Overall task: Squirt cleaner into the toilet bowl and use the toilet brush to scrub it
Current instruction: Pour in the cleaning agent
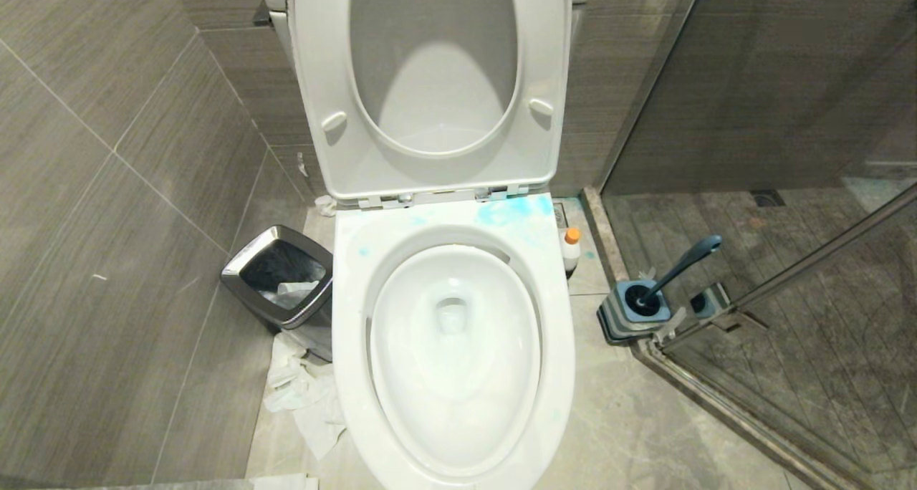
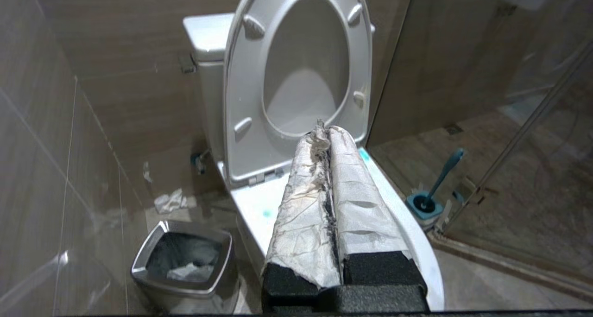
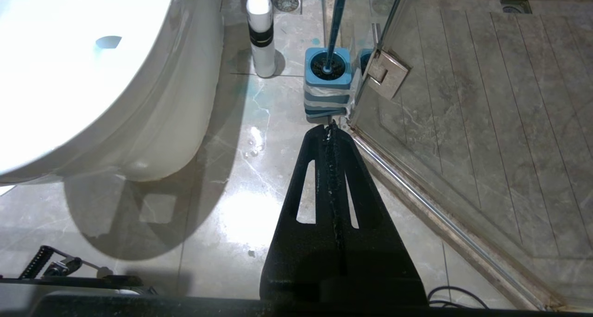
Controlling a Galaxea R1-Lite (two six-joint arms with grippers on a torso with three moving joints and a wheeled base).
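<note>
Toilet brush stands in its holder just beyond the parked right pincer, closed and empty; left pincer, closed, points level toward the raised seat.

Even indoor light from above, fairly bright in the head view. The left wrist view is dimmer and softly blurred on the walls. In the right wrist view the bowl is blown out white, throwing a dark shadow on the glossy floor, which carries bright glare patches. Straight lines bend near the edges
</note>
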